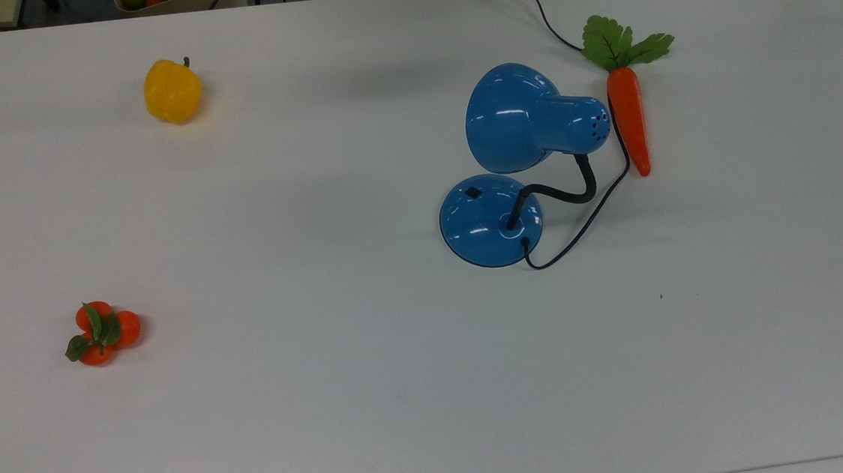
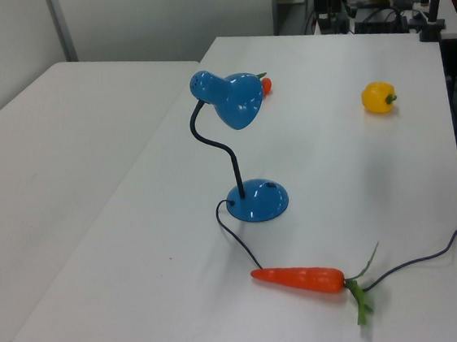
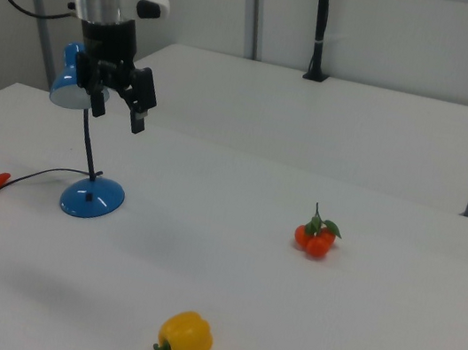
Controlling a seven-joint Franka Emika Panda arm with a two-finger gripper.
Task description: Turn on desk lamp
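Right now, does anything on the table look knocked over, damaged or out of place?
Nothing stands out. The desk lamp stands upright on its base, unlit, its cord lying loosely beside the carrot.

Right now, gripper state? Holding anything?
Gripper: open, fingers spread, holding nothing; it hangs in the air above the table, and in the right view it overlaps the desk lamp.

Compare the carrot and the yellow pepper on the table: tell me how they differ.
The carrot is orange, long and tapered; the yellow pepper is squat and blocky. The carrot ends in broad green leaves; the pepper has a short dark stem. The carrot lies beside the desk lamp; the pepper sits apart. Both rest on the white table.
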